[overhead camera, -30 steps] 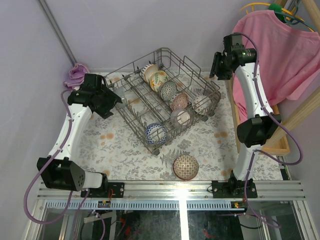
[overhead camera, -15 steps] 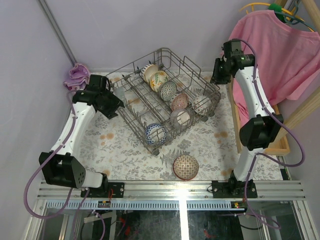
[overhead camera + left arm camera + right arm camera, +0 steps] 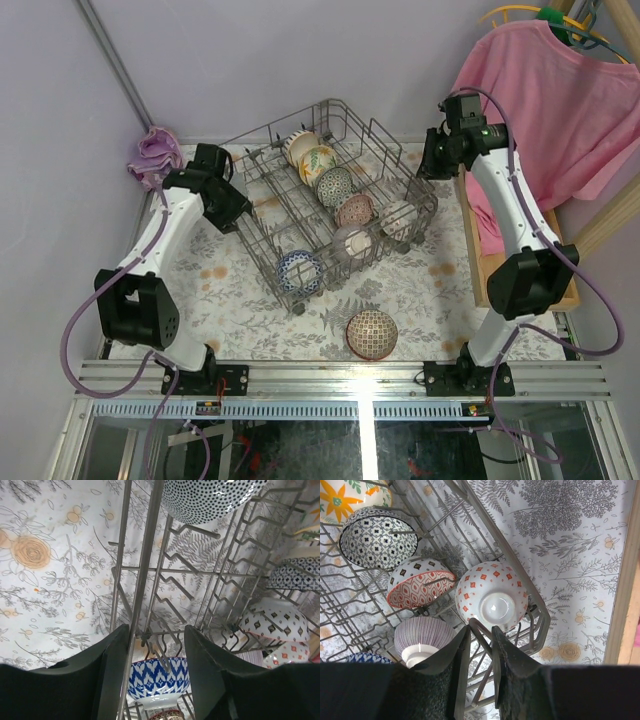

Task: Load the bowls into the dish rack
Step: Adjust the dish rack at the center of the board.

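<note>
Seven bowls are stood in the dish rack at mid-frame. An eighth bowl stands upright on the tablecloth below it. A rim wire is clamped by the right gripper. The left wall is straddled by the left gripper, and whether it is clamped cannot be told.

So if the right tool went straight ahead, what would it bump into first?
The right tool would hit the dish rack first, because one of its wires sits right between the fingers. Just past that is probably the orange-diamond bowl, though depth is hard to judge.
</note>
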`<state>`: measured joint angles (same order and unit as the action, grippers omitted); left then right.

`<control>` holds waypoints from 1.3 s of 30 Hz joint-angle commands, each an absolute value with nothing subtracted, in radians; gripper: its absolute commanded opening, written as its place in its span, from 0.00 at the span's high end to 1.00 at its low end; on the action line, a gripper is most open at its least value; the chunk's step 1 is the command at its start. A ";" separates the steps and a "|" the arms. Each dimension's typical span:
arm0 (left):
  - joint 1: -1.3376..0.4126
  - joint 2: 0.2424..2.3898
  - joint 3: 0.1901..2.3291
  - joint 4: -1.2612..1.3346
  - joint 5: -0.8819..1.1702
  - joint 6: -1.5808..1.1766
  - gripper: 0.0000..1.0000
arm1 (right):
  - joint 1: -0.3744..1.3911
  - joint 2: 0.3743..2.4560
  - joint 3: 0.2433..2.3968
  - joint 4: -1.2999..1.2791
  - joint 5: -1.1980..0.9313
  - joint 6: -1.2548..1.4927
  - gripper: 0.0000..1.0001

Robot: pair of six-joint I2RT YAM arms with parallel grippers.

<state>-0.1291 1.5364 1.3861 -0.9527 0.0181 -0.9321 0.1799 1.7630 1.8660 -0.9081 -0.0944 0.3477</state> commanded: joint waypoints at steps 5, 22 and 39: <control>-0.138 1.634 1.529 -0.878 -0.024 -0.904 0.55 | 0.350 1.668 1.787 -0.950 -0.203 0.433 0.79; -0.122 1.701 1.701 -0.968 -0.090 -0.865 0.51 | 0.474 1.529 1.632 -0.852 -0.301 0.501 0.79; -0.114 1.707 1.711 -0.910 -0.068 -0.880 0.45 | 0.493 1.404 1.475 -0.826 -0.332 0.495 0.70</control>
